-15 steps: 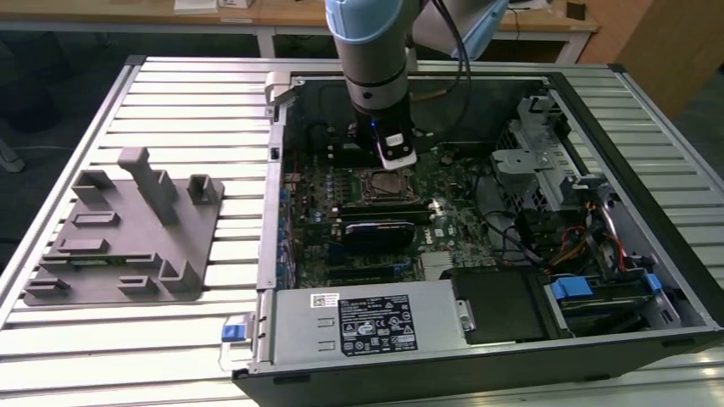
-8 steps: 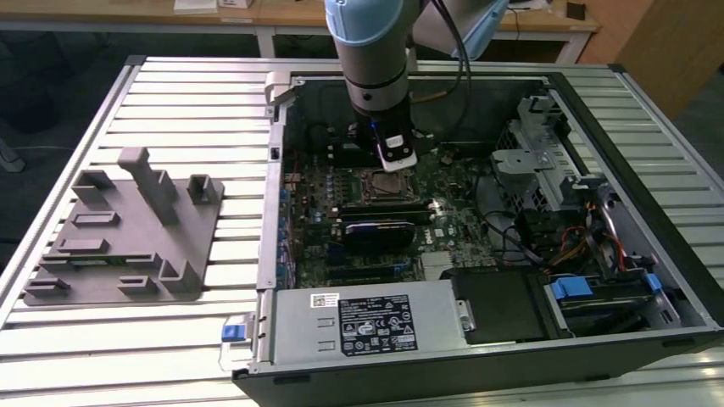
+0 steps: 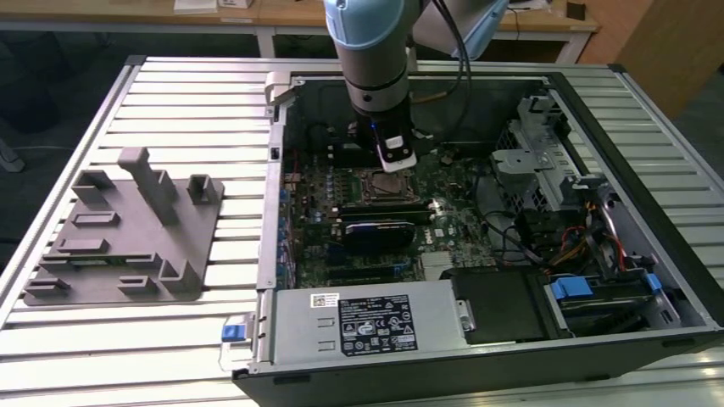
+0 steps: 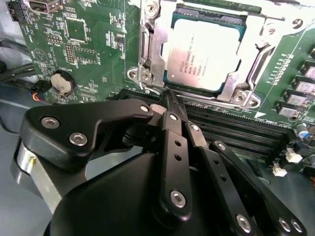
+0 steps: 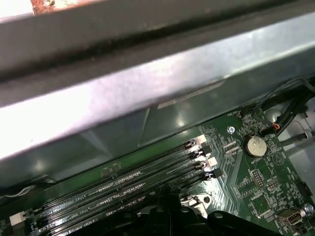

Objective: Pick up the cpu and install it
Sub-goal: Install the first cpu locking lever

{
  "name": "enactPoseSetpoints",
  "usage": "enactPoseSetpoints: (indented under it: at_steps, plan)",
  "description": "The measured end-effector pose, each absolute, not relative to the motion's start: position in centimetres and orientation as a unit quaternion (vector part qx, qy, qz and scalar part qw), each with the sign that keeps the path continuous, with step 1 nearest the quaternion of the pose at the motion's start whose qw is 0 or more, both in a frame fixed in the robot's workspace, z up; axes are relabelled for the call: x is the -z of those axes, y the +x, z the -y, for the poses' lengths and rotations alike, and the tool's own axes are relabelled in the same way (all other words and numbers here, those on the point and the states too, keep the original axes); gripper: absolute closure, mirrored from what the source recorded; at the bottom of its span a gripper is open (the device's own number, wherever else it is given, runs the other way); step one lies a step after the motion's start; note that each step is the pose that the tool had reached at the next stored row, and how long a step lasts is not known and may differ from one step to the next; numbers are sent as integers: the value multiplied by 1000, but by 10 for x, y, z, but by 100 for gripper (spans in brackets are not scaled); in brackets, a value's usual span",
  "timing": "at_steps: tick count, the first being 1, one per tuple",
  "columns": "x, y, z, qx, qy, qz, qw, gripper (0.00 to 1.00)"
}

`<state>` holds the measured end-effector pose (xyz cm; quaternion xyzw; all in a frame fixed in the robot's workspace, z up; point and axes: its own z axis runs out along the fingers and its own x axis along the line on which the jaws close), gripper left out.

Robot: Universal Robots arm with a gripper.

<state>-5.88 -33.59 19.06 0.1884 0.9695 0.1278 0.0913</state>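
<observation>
Toward the left of the exterior view, a grey plastic fixture tray point(image 3: 125, 242) with upright blocks lies on the slatted metal table point(image 3: 203, 93), well apart from the arm. Just beside it, filling the middle and right of the frame, an open computer case point(image 3: 588, 153) lies on its side with the green motherboard point(image 3: 311, 220) exposed. Near the upper middle of that view the robot arm point(image 3: 374, 59) reaches straight down into the case, and its gripper point(image 3: 395, 156) hangs just above the CPU socket point(image 3: 382, 185). Lower in the frame, the power supply point(image 3: 362, 322) with its label sits along the near edge of the case, and a bundle of cables point(image 3: 565, 242) and drive bays fill the right side. In the second wrist view, a round coin cell battery point(image 4: 62, 82) sits on the board at the left, and the black linkage of the gripper point(image 4: 170, 101) fills the lower half, its fingertips point(image 4: 166, 97) pressed together to a narrow point holding nothing. Directly beyond that tip, at the upper centre and right, the cpu point(image 4: 204, 53) lies flat, seated inside the metal socket frame point(image 4: 147, 44), its silver top facing up. Rows of memory slots point(image 4: 246, 130) run beneath the gripper, along the near edge of the socket. In the first wrist view, the same memory slots point(image 5: 123, 189) cross the lower left, under the grey wall of the case point(image 5: 147, 98), with the coin cell battery point(image 5: 255, 145) at the right.
</observation>
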Motion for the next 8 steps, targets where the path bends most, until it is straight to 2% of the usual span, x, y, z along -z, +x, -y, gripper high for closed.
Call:
enactPoseSetpoints:
  at_steps: [8]
  plan:
    - [-194, -59, 336, -130, 189, -969, 91, 89]
